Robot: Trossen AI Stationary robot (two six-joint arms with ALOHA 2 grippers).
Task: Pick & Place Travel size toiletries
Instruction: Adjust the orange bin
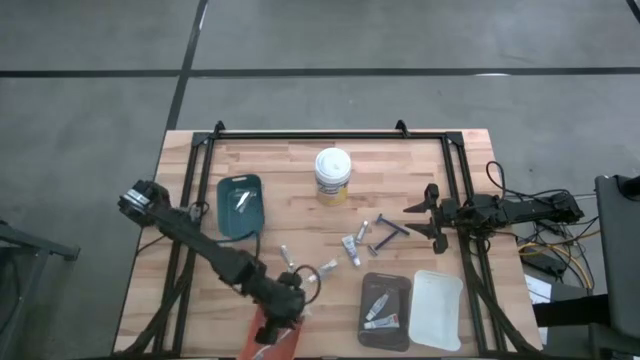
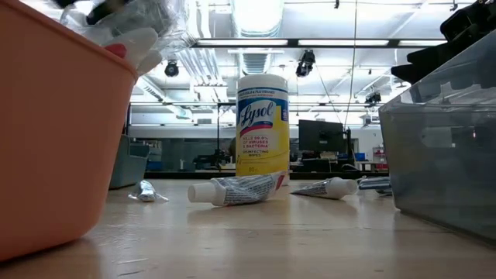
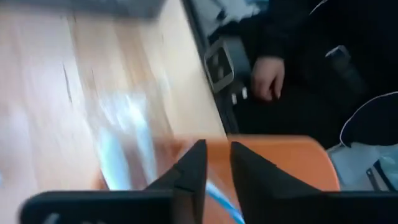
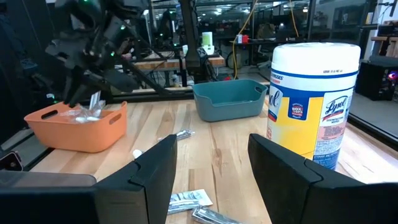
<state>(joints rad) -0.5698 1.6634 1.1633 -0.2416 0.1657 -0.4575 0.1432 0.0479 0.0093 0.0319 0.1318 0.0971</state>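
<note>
**A:** Wood table (image 1: pixel 400 190) was still littered with tubes (image 1: pixel 352 247). Left gripper (image 1: pixel 283 312) hung over the orange bin (image 4: pixel 78 129), fingers nearly pressed together, holding nothing. Right gripper (image 1: pixel 430 215) sat spread, idle.

**B:** I'd drop it low, dead center. Orange had packets, teal tray (image 1: pixel 240 207) one item, dark tray (image 1: pixel 385 300) two tubes.

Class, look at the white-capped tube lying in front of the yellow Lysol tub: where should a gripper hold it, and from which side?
Grip the tube around its crinkled mid-body, coming straight down from above, with the jaws closing across its width. It lies flat on its side with its cap at one end, so the long sides are probably the easiest to reach.
</note>
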